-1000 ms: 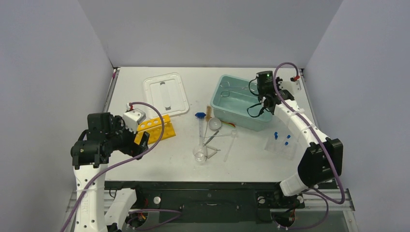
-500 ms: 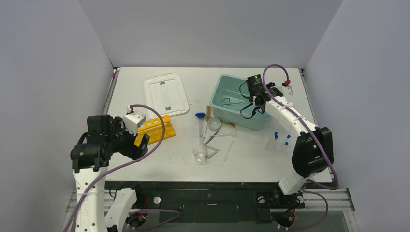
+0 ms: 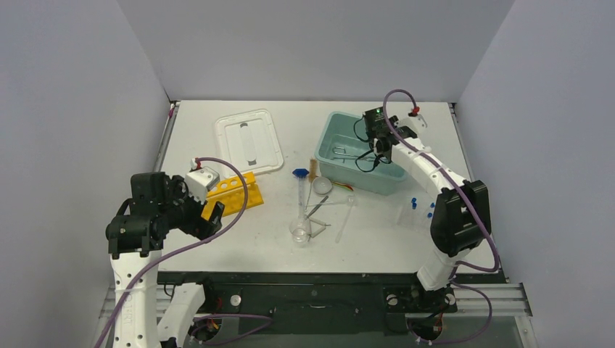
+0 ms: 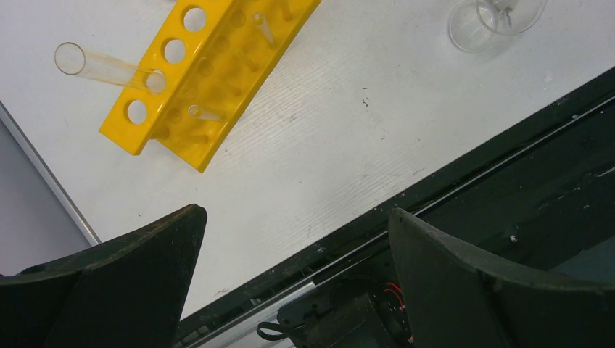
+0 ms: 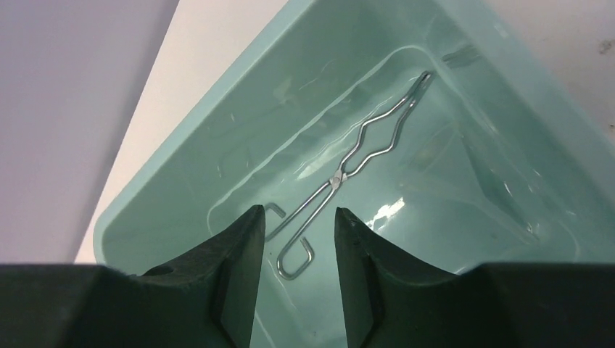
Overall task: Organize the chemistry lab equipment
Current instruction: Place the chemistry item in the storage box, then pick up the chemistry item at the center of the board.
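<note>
Metal loop-handled tongs (image 5: pixel 348 170) are lying flat on the floor of the teal rectangular plastic tub (image 5: pixel 181 152). In the right wrist view the loops point to 7 o'clock and the tips to 1. The right gripper (image 5: pixel 296 217) hangs right over the loop end, jaws partly apart with nothing in them.

From above, the tub sits at about 1 o'clock on the white table (image 3: pixel 377 239). Blue-capped vials (image 3: pixel 414 202) are at 5 o'clock from it and the white rectangular lid (image 3: pixel 249 141) at 9.

Down at 8 o'clock the left gripper (image 4: pixel 295 214) is spread wide and empty, hovering by the yellow holed rack (image 4: pixel 217 80), which has a clear glass tube (image 4: pixel 101 67) poked in it.
</note>
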